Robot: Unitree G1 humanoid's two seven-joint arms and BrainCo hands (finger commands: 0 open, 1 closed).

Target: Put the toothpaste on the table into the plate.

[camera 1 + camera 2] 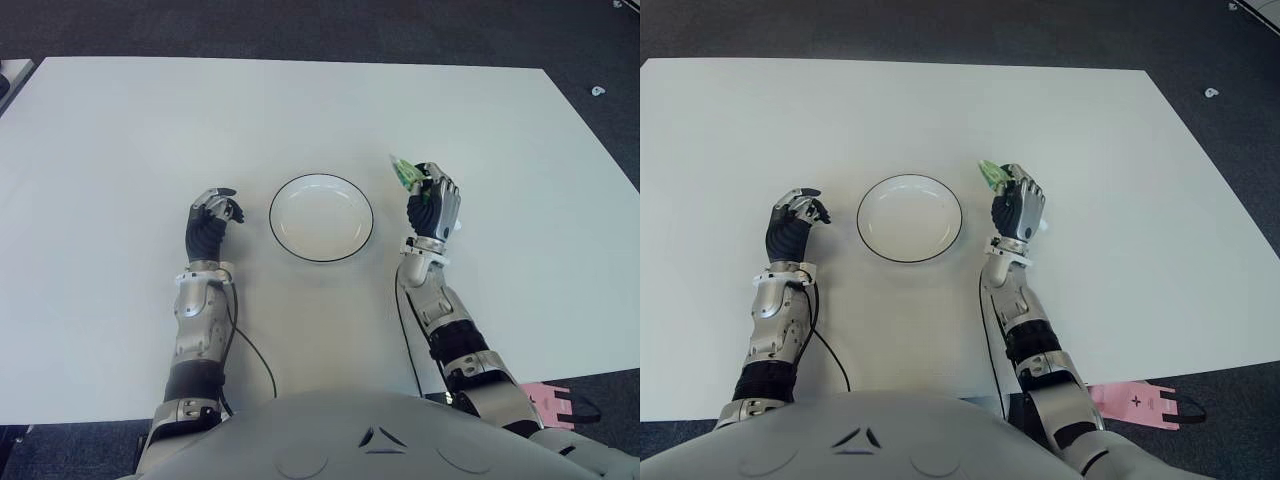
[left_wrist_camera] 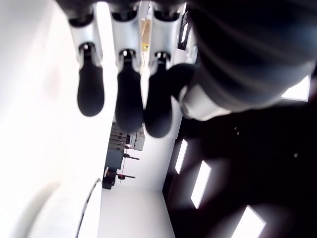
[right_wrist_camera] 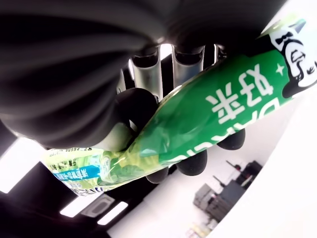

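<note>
Holding the green toothpaste (image 3: 198, 119) in the right robot hand (image 1: 433, 203), fingers (image 3: 143, 106) wrapping around the tube's middle, just right of the empty plate (image 1: 321, 217) and seemingly lifted off the white surface (image 1: 120, 140). Likely handling as light, soft and squashy, with a slick skin prone to sliding, so gripping mid-body, gently, looking sensible. Showing the left robot hand (image 1: 211, 220) left of the plate, fingers loosely curling on nothing.

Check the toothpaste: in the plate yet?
Not in: the right hand grips the toothpaste beside the plate, whose bowl shows bare.
</note>
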